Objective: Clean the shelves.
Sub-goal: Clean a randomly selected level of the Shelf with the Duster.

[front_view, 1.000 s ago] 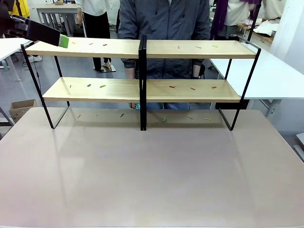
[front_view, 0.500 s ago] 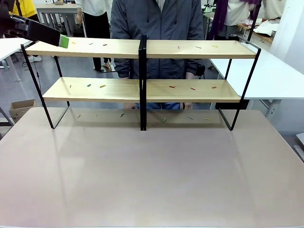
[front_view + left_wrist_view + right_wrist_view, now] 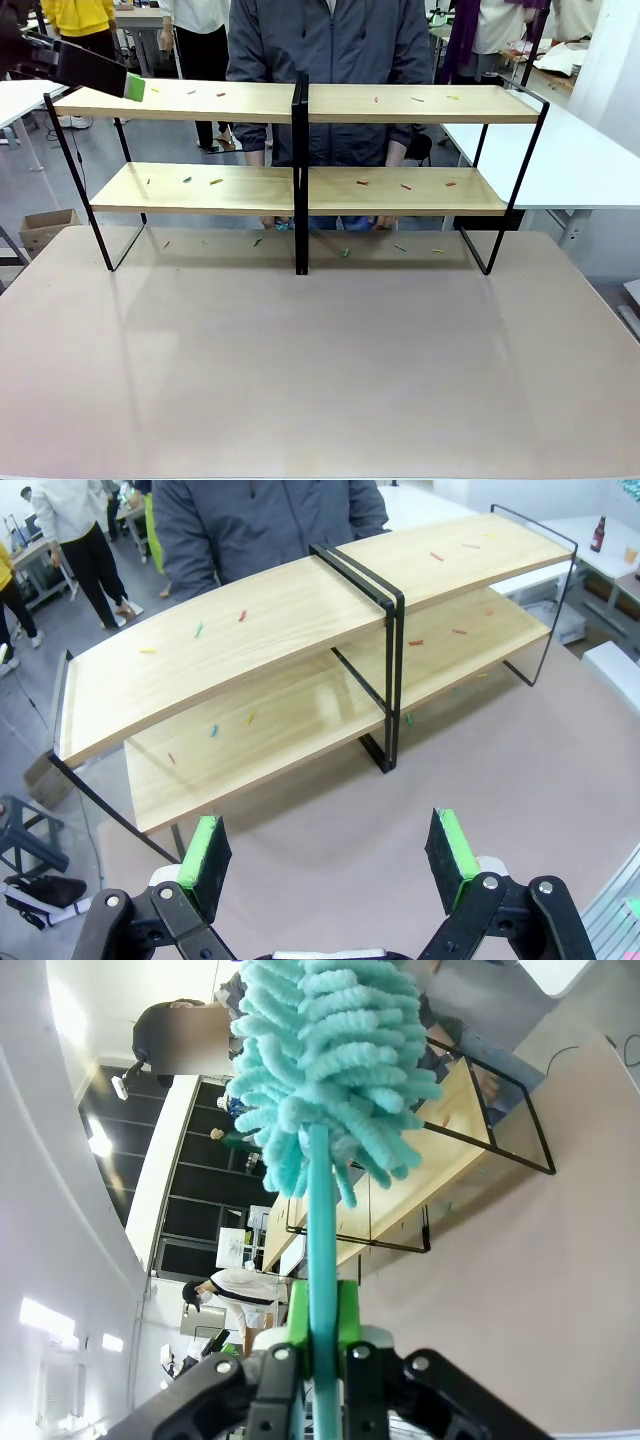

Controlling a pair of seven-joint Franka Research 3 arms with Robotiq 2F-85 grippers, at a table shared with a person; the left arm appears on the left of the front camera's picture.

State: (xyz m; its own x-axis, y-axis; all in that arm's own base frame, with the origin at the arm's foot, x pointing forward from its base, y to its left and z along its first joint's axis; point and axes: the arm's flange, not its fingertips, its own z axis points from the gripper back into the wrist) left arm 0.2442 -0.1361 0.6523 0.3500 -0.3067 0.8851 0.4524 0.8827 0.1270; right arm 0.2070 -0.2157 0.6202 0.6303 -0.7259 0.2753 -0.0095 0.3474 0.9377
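Observation:
The shelves [image 3: 400,103], pale boards on a black frame with a central post, stand at the far side of the brown table. Small coloured scraps [image 3: 216,182] lie on both tiers and on the tabletop beneath. My left gripper [image 3: 133,86] hovers at the top board's left end. In the left wrist view the gripper [image 3: 330,845] is open, its green pads wide apart, looking down on the shelves [image 3: 300,600]. My right gripper [image 3: 322,1325] is shut on the handle of a teal fluffy duster [image 3: 330,1060], with the shelves [image 3: 440,1150] farther off.
A person in a dark jacket [image 3: 330,50] stands right behind the shelves, hands [image 3: 385,222] low at the table's far edge. A white table [image 3: 560,150] stands at the right. A cardboard box [image 3: 45,225] sits on the floor at the left.
The person has shifted slightly left and now has both hands at the table edge behind the lower shelf. My left gripper has stayed put.

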